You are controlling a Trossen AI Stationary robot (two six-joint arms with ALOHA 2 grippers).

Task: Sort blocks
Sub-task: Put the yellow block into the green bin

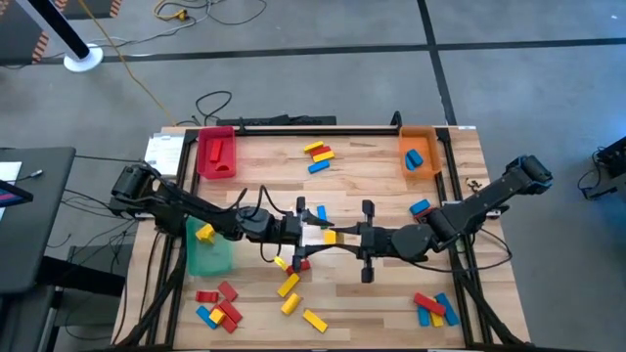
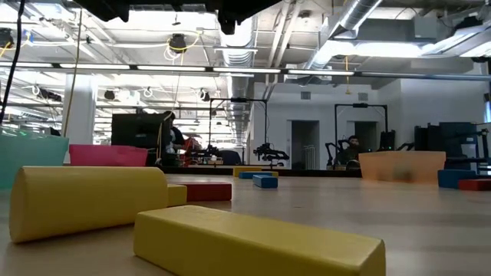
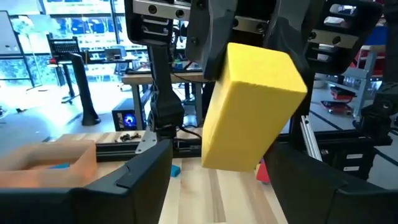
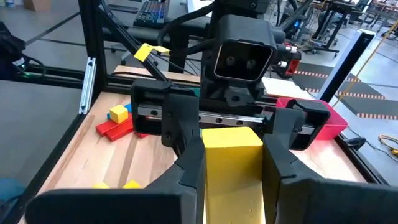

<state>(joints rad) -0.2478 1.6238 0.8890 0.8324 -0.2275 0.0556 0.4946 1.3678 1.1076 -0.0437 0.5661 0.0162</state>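
A yellow block (image 1: 330, 237) hangs in the air above the table's middle, where my two grippers meet head-on. My right gripper (image 4: 231, 171) comes from the table's right and is shut on it. My left gripper (image 1: 315, 231) comes from the left and is open. Its two fingers (image 3: 146, 171) stand on either side of the block's free end (image 3: 233, 146) with gaps showing. Other red, yellow and blue blocks lie flat on the table in loose groups. My right gripper pinches the yellow block's two opposite sides (image 4: 211, 158) between its two fingers (image 3: 211, 43), at the end nearer its own wrist. The fingers come about level from the table's right. The block is clear of the table and sticks out toward my left gripper.
A red tray (image 1: 216, 154) stands at the far left, an orange tray (image 1: 421, 152) at the far right and a green tray (image 1: 207, 249) at the left. Block groups lie at the far middle (image 1: 318, 154), near left (image 1: 217, 305), near right (image 1: 435, 309) and near middle (image 1: 289, 286).
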